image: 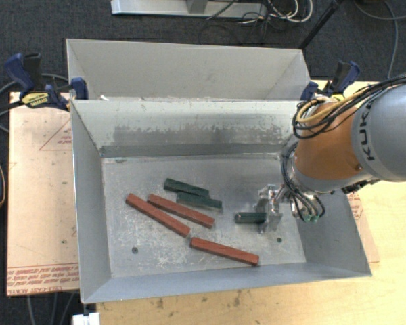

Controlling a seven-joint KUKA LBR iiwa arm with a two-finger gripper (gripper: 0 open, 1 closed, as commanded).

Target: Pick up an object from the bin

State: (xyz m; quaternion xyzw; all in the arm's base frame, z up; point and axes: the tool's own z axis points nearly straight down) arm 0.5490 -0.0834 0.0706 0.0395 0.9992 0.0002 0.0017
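The wrist, with its orange cover and loop of cables, stands highest over the bin and so closest to the lens. It leans in from the right because the arm reaches over that side wall.

Below it the gripper is down low by the floor, at the right of the bin. A green bit, short and dark, lies flat there and points left. Its right end meets the gripper. Whether the gripper is open or closed cannot be told, nor whether it has hold of the bit. The low pose suits a thing this thin, which has to be taken right at floor level. By that reading the pick looks to be at the grasp, with the lift not yet done.

The bit lies alone, with bare floor all round, so nothing else should be caught or dragged with it.

To its left, near the middle, two green bars lie side by side and touching, slanting down to the right. Just in front of them and to the left two red sticks lie nearly parallel on the same slant, the left one a little lower. A third red stick lies apart, nearer the front wall and below the gripper. All of them rest flat and scattered, as loose things settle when dropped.

The bin has sloping walls, which would tend to send loose pieces down to the flat floor where the gripper can get at them.
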